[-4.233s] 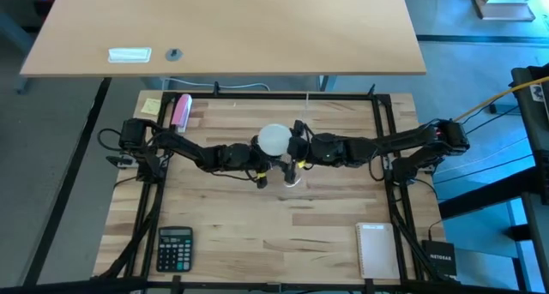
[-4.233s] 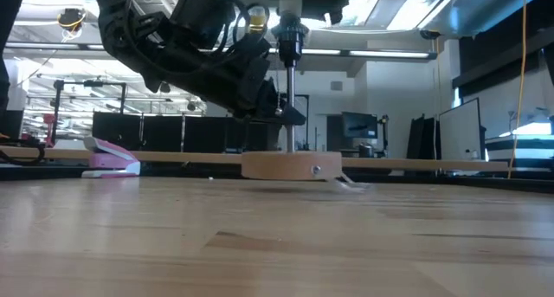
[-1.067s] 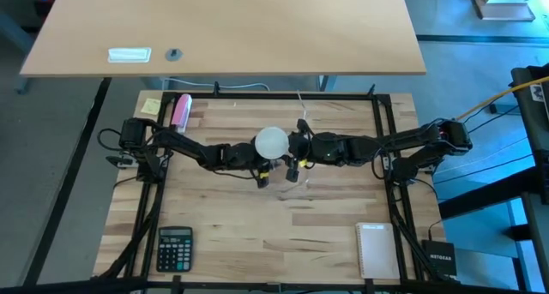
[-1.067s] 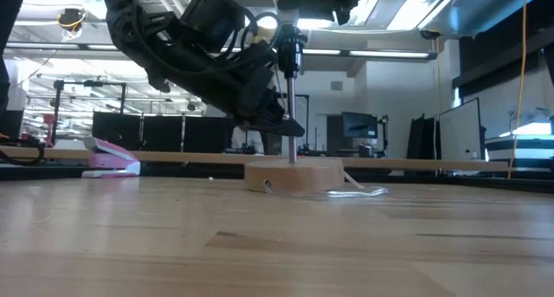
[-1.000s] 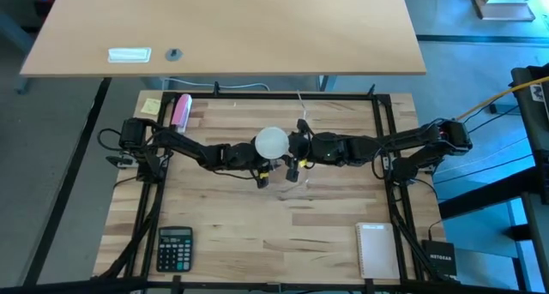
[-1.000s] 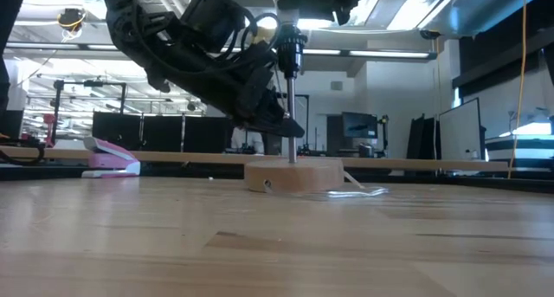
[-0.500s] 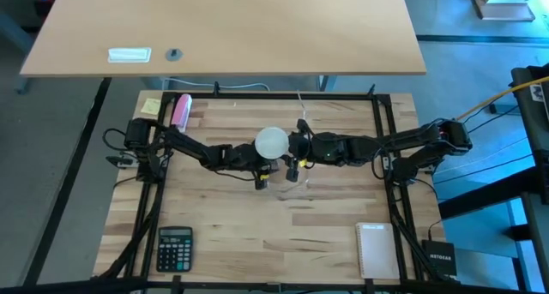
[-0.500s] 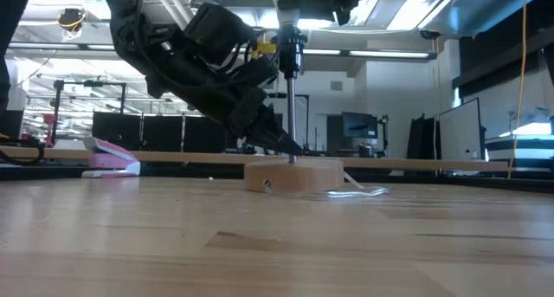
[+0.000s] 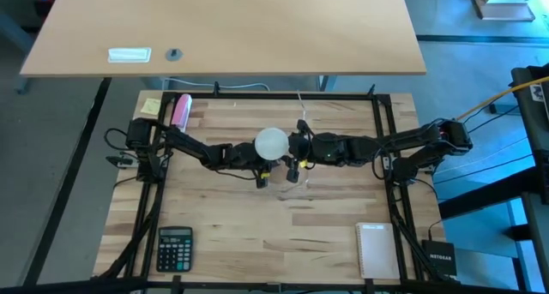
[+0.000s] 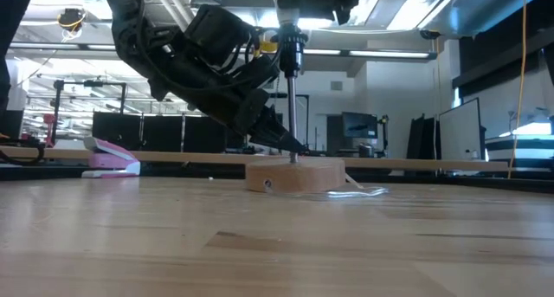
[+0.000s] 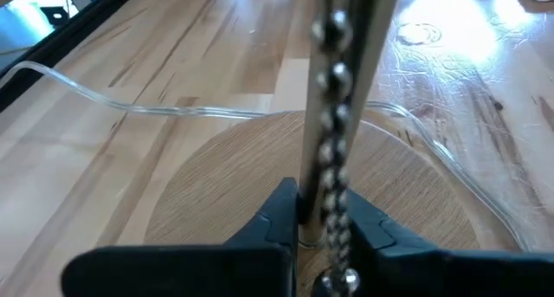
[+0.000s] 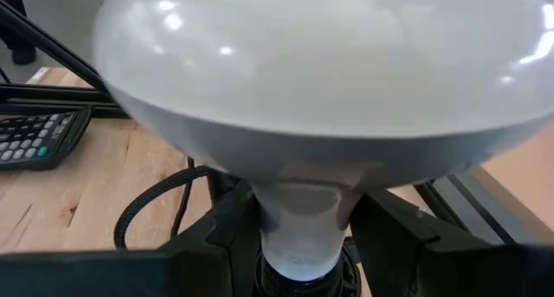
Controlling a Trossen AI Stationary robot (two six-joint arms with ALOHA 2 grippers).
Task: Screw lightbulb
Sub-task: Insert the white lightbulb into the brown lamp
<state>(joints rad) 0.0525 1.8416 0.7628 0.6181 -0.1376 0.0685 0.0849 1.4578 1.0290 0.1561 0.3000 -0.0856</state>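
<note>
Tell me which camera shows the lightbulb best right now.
The right wrist view: the lightbulb fills the picture, its neck sitting between the right gripper fingers above a black socket. The high view shows only its white dome between both arms. The low view and left wrist view do not clearly show it.

You are in a lab or workshop hall: long ceiling lights, rows of dark monitors, a framed wooden workbench, another desk beyond.
</note>
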